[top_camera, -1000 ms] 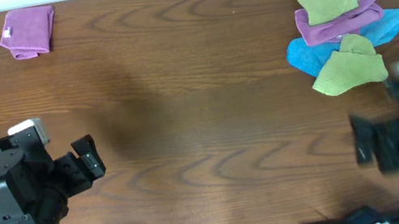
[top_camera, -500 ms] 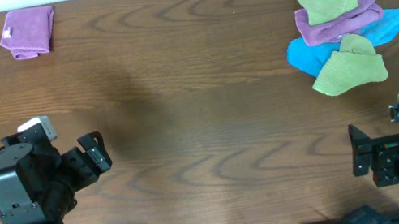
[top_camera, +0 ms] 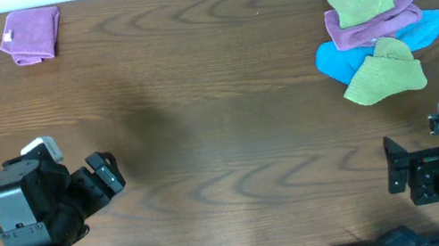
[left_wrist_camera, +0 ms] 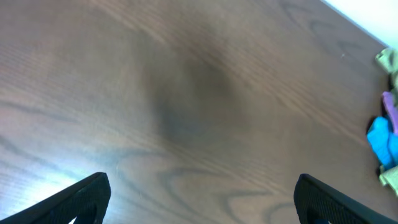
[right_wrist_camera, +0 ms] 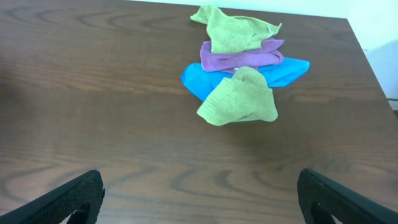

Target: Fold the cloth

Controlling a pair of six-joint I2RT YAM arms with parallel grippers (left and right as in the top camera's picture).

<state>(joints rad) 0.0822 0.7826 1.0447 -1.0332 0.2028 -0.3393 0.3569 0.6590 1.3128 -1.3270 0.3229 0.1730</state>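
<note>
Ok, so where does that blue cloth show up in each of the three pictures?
Overhead: the blue cloth is at the upper right, in the pile of cloths.
Left wrist: the blue cloth is a small patch at the right edge, a little below the middle.
Right wrist: the blue cloth is in the upper middle, in plain view.
Shared landmark: the green cloth overlapping its robot-side edge shows in all three views.

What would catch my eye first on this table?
A bright pile of green, purple and blue cloths sits far right. A lone purple cloth lies in the far left corner. At the near edge, the left tool and right tool hang open, empty.
</note>
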